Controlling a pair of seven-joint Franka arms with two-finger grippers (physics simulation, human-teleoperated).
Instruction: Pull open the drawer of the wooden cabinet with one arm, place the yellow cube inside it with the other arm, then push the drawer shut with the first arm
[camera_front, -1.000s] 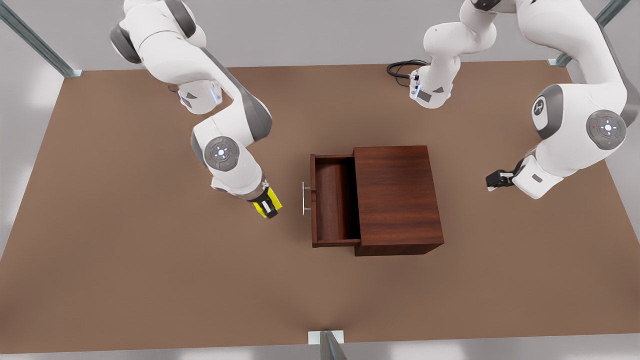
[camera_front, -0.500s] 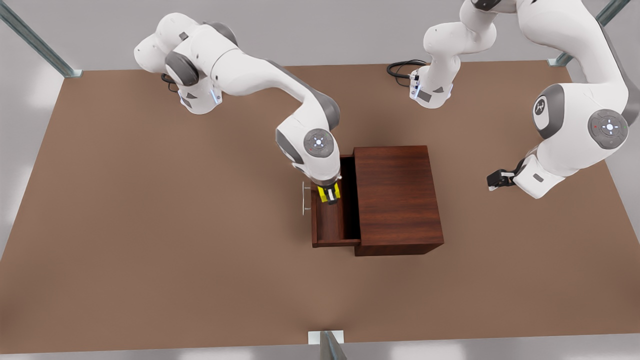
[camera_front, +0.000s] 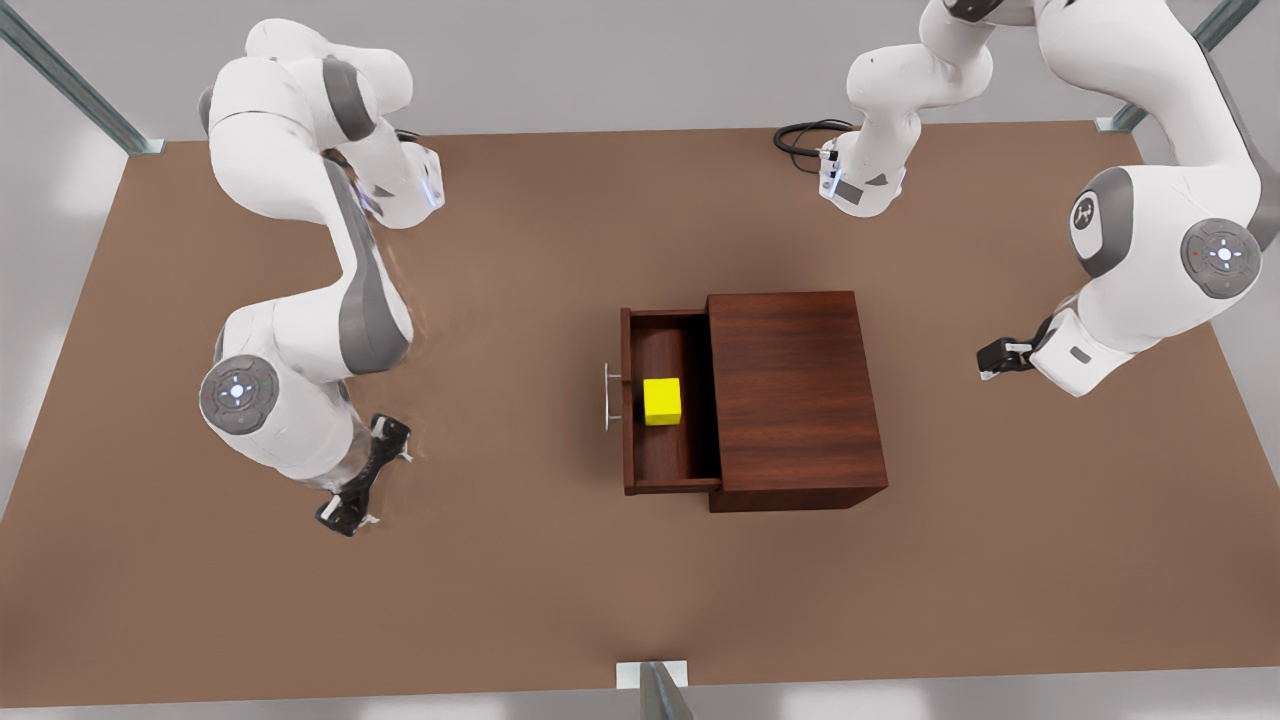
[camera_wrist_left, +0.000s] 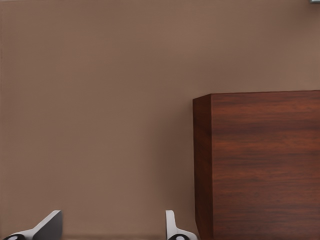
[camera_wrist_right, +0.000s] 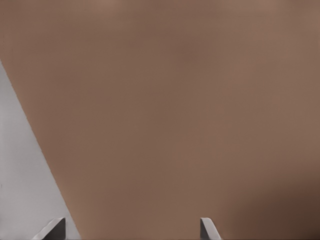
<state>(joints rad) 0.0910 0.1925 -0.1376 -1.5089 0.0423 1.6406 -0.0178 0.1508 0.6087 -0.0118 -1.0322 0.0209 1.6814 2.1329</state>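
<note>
While the drawer (camera_front: 668, 415) stands pulled out of the wooden cabinet (camera_front: 795, 398), the yellow cube (camera_front: 662, 401) rests inside it near the handle. Both tools hang spread and empty: the left tool (camera_front: 1000, 357) beside the cabinet's back, the right tool (camera_front: 365, 476) over the desk (camera_front: 500, 560), well apart.

cabinet (camera_front: 795, 390): my dark wood-grain, satin | handle (camera_front: 607, 397): silver metal | cube (camera_front: 662, 401): plain matt yellow | table (camera_front: 500, 560): matt brown
</note>
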